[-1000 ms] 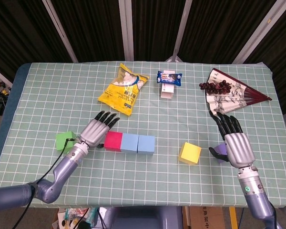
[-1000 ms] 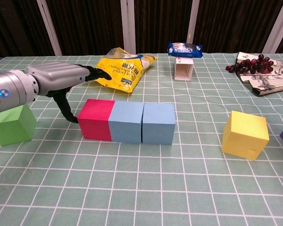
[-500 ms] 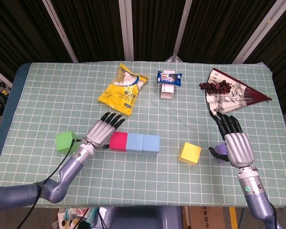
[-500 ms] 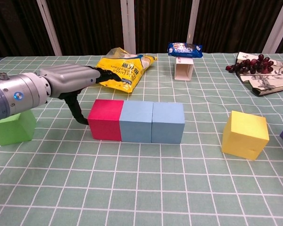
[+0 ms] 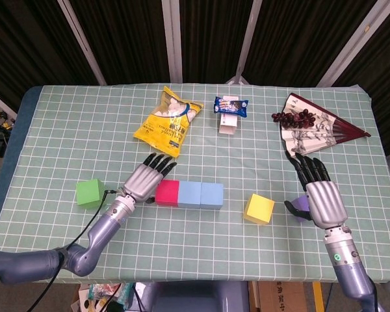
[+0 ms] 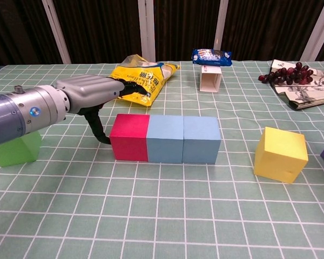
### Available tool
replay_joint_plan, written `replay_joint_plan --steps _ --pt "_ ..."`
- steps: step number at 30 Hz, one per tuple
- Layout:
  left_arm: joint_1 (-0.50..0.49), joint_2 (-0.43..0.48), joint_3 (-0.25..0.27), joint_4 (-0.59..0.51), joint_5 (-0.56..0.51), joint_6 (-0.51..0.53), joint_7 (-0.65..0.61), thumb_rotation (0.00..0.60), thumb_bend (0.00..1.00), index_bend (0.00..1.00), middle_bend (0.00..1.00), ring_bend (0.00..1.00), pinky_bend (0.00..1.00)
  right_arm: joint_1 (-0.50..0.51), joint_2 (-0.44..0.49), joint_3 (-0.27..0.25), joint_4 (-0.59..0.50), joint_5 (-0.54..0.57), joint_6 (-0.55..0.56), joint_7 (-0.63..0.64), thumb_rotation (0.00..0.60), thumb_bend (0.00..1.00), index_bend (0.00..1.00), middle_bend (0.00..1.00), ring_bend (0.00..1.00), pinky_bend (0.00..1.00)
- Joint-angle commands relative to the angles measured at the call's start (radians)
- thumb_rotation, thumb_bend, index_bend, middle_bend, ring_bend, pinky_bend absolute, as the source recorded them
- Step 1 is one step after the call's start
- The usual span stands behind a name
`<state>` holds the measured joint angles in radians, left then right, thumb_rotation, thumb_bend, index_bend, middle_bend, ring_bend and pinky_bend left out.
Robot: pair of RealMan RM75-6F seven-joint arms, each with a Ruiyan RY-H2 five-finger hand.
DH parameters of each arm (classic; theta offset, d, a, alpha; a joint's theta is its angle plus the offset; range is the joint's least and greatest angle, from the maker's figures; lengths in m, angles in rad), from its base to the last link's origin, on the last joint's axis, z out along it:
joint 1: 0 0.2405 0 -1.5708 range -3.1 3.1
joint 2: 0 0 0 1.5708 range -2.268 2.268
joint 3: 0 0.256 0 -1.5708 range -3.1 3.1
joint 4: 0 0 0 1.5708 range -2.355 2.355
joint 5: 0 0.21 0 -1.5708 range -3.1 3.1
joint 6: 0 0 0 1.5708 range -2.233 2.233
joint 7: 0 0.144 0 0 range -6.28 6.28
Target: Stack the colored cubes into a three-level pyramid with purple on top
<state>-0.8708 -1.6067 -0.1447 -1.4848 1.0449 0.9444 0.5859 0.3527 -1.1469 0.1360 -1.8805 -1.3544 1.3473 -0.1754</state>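
**Bottom row laid, second level not begun**

Toward the table's left edge sits the green cube [image 5: 90, 192], alone and well apart from the row. Just right of it the left hand [image 5: 147, 180] lies flat over the cloth, fingers stretched out and holding nothing, its thumb hooked down against the outer face of the red cube [image 6: 129, 137]. That red cube heads a tight line: two light blue cubes [image 6: 183, 138] touch it and each other, making what looks to me like the pyramid's base, near the front edge at mid-table. Right again, the yellow cube [image 5: 259, 208] stands apart. Nearest the right edge, the right hand [image 5: 322, 193] hovers with fingers spread and straight, the purple cube [image 5: 301, 205] just beside its thumb, ungrasped as far as I can tell.

I'd say the base is being squared up; next comes lifting green or yellow onto the row, straddling a seam, purple last.
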Motion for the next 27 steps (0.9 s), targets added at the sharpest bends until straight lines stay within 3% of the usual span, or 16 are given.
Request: replay_joint_plan --steps 1,11,20,27 --pt "-0.001 0.001 0.001 -0.004 -0.003 0.002 0.004 0.600 0.09 0.00 0.01 0.00 0.04 -0.001 0.001 0.001 -0.001 -0.001 -0.001 0.000 0.600 0.26 0.00 0.00 0.00 0.00" --pt "0.032 0.070 0.004 -0.075 -0.006 0.052 -0.001 0.600 0.09 0.00 0.01 0.00 0.04 -0.007 0.005 0.004 -0.007 -0.006 -0.004 -0.001 0.600 0.26 0.00 0.00 0.00 0.00" --pt "0.100 0.202 -0.026 -0.216 0.020 0.163 -0.060 0.600 0.09 0.00 0.01 0.00 0.04 -0.014 0.019 0.017 -0.010 0.023 -0.007 -0.004 0.600 0.26 0.00 0.00 0.00 0.00" --pt "0.195 0.298 -0.013 -0.337 0.036 0.278 -0.100 0.600 0.09 0.00 0.01 0.00 0.04 -0.031 0.043 0.008 -0.026 0.050 -0.011 -0.019 0.600 0.26 0.00 0.00 0.00 0.00"
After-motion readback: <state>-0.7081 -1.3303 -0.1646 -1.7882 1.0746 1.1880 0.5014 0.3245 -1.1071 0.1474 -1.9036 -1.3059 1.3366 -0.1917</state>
